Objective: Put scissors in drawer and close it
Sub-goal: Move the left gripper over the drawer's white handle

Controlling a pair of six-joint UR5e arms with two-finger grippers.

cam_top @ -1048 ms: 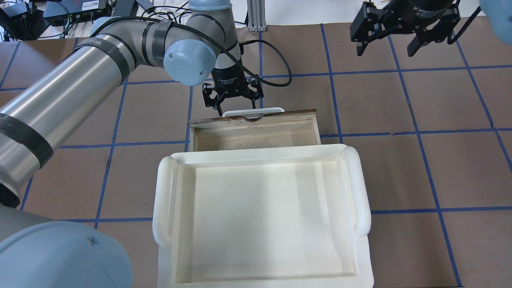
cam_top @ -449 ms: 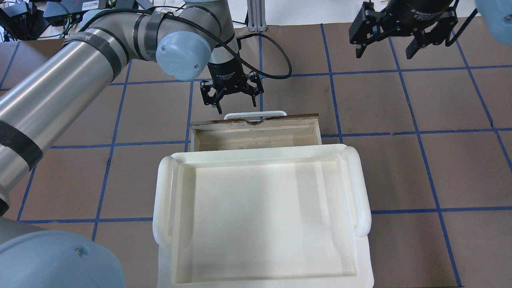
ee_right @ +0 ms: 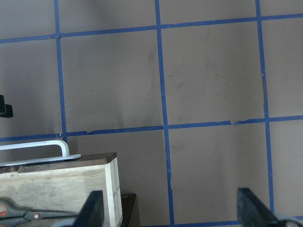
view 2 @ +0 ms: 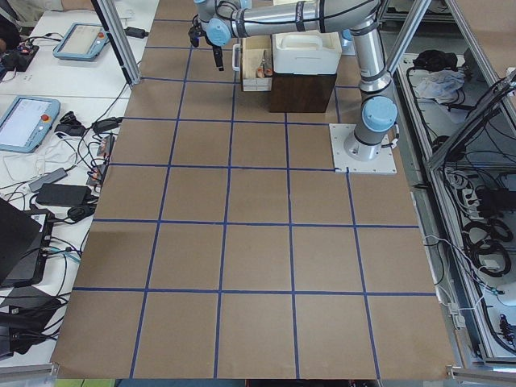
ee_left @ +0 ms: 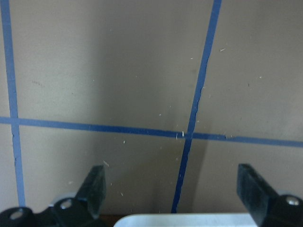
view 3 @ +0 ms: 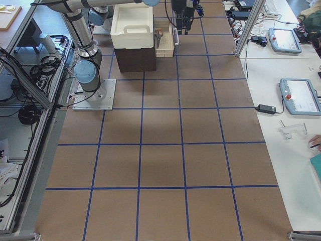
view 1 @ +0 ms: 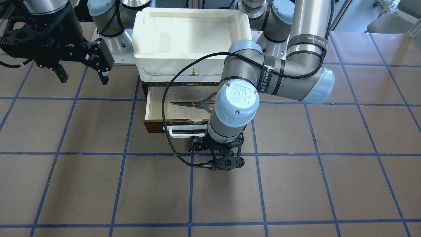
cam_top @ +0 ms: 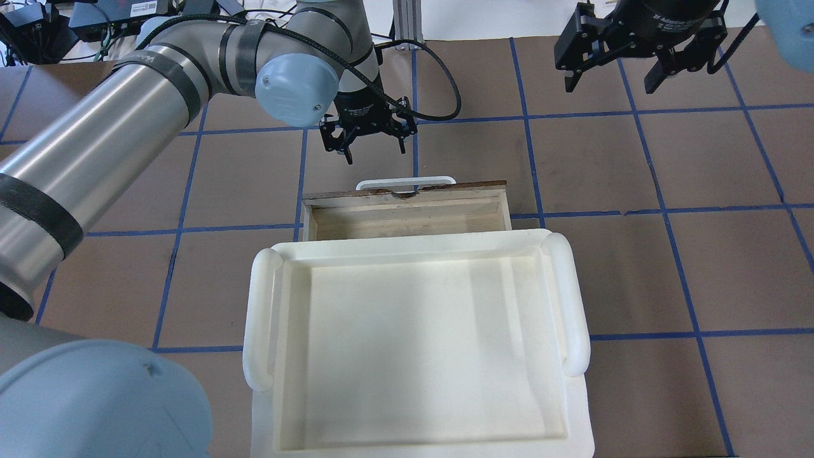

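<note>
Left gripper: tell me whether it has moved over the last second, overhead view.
Yes. The left gripper has backed away from the white drawer handle, up the overhead view toward the blue tape line; open, it stands clear of the handle.

The drawer is pale bare plywood inside, its dark front's top edge chipped rough. The tray looks smooth matt white plastic; the table, matt brown.
</note>
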